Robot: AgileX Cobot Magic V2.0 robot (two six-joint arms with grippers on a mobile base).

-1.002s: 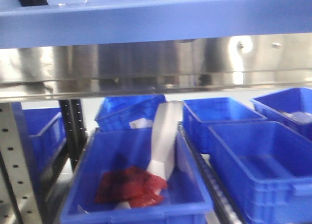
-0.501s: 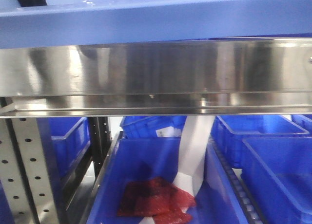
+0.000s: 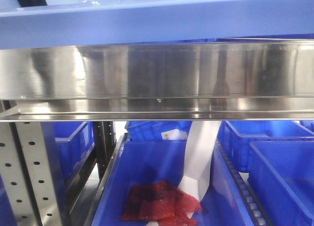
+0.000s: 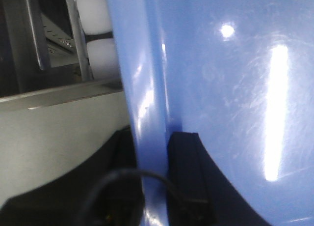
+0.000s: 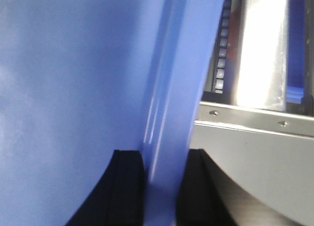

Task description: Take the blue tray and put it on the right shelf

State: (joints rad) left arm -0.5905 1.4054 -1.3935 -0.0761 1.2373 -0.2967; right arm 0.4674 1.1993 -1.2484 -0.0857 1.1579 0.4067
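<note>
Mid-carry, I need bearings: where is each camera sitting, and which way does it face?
Front view: at the robot's front, facing the right shelf; blue tray across the top, bins below; left gripper's fingers show at top left.
Left wrist: behind the left gripper, clamped on the tray's rim.
Right wrist: behind the right gripper, likewise clamped on the rim.
Shared: all show tray and shelf.

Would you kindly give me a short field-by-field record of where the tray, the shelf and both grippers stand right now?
blue tray: directly above the shelf's steel lip; whether it rests on the shelf cannot be told
right shelf: shiny front lip spans the front view; grey perforated upright at its left
left gripper: shut on the tray rim, one finger each side
right gripper: shut on the tray rim likewise
below the shelf: deep blue bin holding a red packet and a white strip
</note>
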